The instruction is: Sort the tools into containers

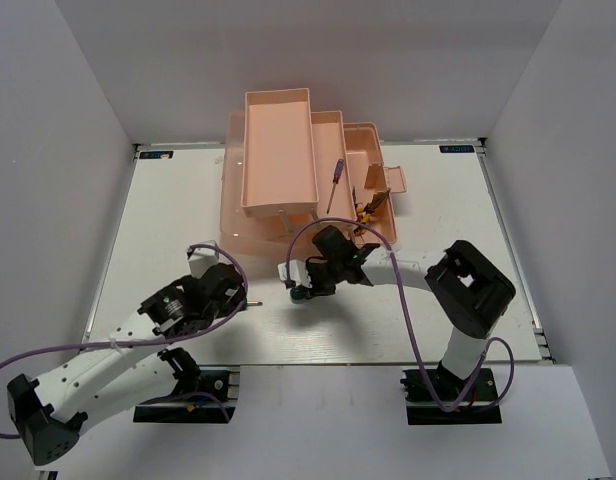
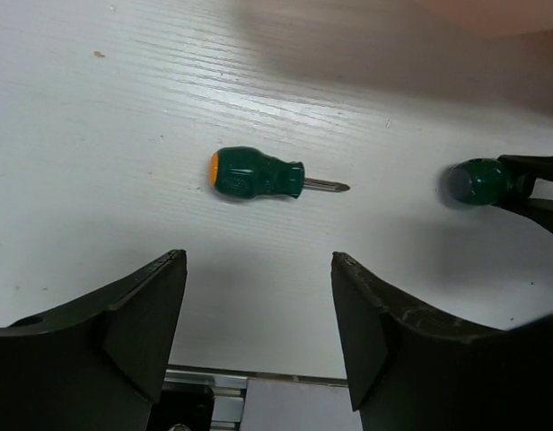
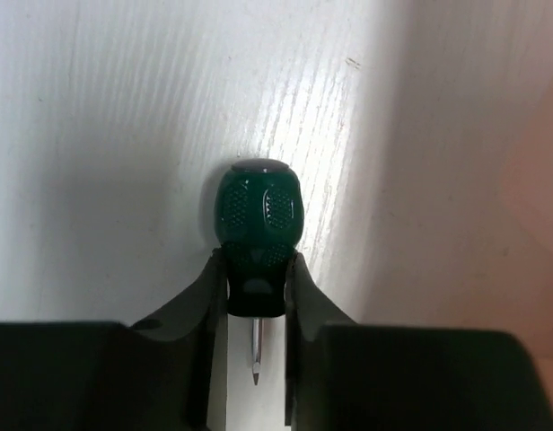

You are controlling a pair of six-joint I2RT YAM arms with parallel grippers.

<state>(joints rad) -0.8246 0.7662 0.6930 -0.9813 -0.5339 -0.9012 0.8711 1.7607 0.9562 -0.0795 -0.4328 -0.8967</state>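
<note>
Screwdriver (image 3: 257,224), stubby and green-handled, is clamped at its neck by the right tool (image 3: 256,262), with the handle pointing outward above the counter (image 1: 438,250), near the front of the toolbox (image 1: 278,150). Its shaft is partly hidden between the fingers, and it cannot be told whether it touches the counter. A second green screwdriver (image 2: 258,173) is laid flat on the counter just beyond the left tool (image 2: 258,260), whose jaws are spread wide with nothing between them; in the top view it is hard to make out beside the left wrist. A blue-handled screwdriver (image 1: 334,185) is seen on the middle tier. Pliers (image 1: 369,210) are partly covered by the right arm, their compartment unclear. Open counter is seen on both sides of the toolbox.
</note>
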